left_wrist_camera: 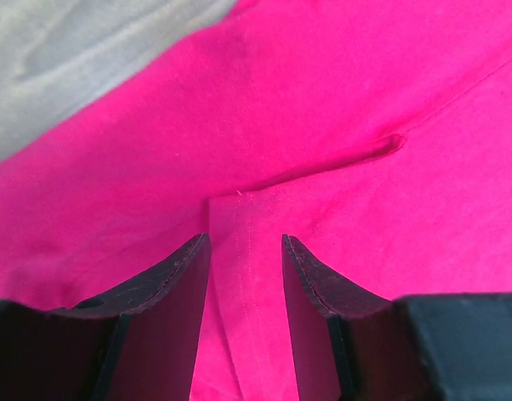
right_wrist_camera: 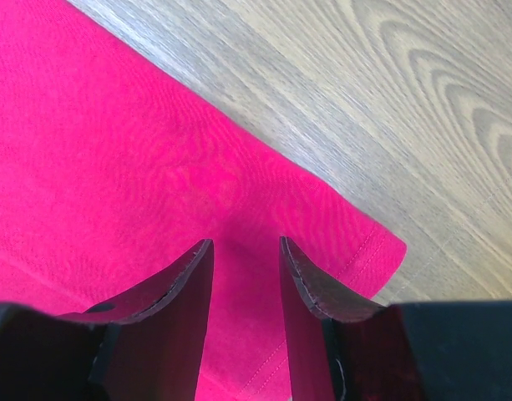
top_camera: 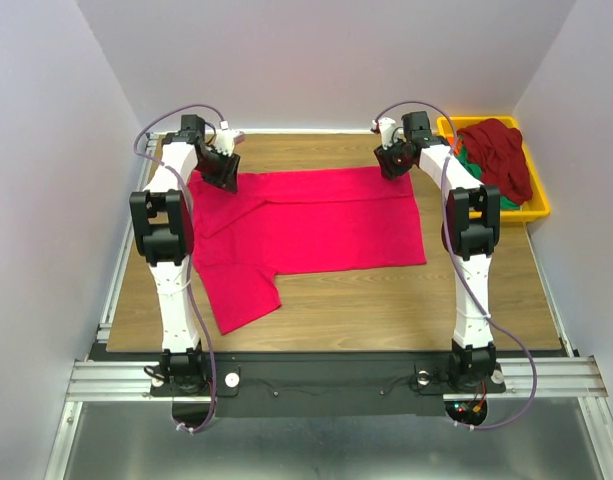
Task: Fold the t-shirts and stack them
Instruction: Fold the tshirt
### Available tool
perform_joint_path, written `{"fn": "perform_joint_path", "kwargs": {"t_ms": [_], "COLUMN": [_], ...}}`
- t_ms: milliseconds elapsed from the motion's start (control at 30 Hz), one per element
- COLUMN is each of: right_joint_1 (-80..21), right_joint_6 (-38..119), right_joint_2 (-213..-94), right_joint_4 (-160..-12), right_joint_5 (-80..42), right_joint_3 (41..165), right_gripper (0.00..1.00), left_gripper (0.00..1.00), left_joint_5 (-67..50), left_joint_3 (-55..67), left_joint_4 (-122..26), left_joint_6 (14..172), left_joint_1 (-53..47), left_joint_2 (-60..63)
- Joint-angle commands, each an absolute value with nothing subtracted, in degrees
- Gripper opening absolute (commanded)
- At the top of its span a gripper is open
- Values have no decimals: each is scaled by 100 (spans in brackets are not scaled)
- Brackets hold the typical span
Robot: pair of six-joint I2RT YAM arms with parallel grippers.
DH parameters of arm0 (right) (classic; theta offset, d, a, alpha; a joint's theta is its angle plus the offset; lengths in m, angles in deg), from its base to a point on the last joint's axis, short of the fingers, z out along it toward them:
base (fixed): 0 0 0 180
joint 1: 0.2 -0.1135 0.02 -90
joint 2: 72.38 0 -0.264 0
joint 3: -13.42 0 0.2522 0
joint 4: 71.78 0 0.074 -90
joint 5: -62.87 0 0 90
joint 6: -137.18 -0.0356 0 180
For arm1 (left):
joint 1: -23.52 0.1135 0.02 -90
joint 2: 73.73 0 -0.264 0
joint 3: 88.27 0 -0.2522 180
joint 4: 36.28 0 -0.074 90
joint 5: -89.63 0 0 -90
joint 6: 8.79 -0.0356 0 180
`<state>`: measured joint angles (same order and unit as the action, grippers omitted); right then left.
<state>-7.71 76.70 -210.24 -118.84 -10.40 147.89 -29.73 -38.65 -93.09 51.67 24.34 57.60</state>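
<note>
We are finding the left gripper (left_wrist_camera: 245,242) with its jaws parted and clamping nothing. A strip of the crimson-pink t-shirt (left_wrist_camera: 339,100) is showing in the gap, with a stitched hem edge running between the tips and a small raised pleat just beyond them. The right gripper (right_wrist_camera: 245,244) is likewise standing released, its fingers (right_wrist_camera: 168,292) straddling cloth close to a hemmed corner. Bare wooden table (right_wrist_camera: 423,100) is lying just past that corner.

From above, this shirt is lying spread across the middle of the table, with one sleeve trailing toward the near left. The two grippers are poised over its far edge, one near each end.

We are judging the step to be pinching that far edge for a fold. To do it well:
- we should be lowering both sets of tips until cloth sits fully between them;
- closing the two together;
- lifting level, with the edge taut between the arms so the fold lands square.

On the left the pleat may bunch, so we should be biting the hem itself.

Counting, we are seeing two grippers and one crimson-pink shirt on the table. One yellow tray (top_camera: 542,208) is sitting at the far right. It is holding one dark maroon t-shirt (top_camera: 501,150) heaped over green cloth (top_camera: 468,160), at least one piece. We are seeing a bit of orange in the tray.
</note>
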Motion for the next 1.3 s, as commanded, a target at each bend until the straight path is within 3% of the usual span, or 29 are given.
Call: {"fn": "perform_joint_path", "kwargs": {"t_ms": [0, 900, 967, 1267], "right_joint_1": [-759, -732, -732, -732], "right_joint_6": [7636, 7856, 7865, 7882], "right_joint_2": [-20975, -20896, -20896, -20853], "right_joint_4": [-11885, -11885, -11885, -11885], "right_joint_5": [-1139, -1183, -1183, -1210], "right_joint_3": [14909, 14680, 14663, 14663], "right_gripper": [43, 42, 42, 42], "left_gripper": [51, 52, 50, 20], "left_joint_5": [-3052, -2814, -2867, -3192], "left_joint_3": [-3752, -3849, -3805, -3261], "left_joint_4": [-9399, -9153, -9109, -8872], "left_joint_6": [5150, 5212, 5220, 5106], "left_joint_1": [2396, 2202, 2202, 2185], "left_joint_2": [5749, 5987, 5996, 5135]}}
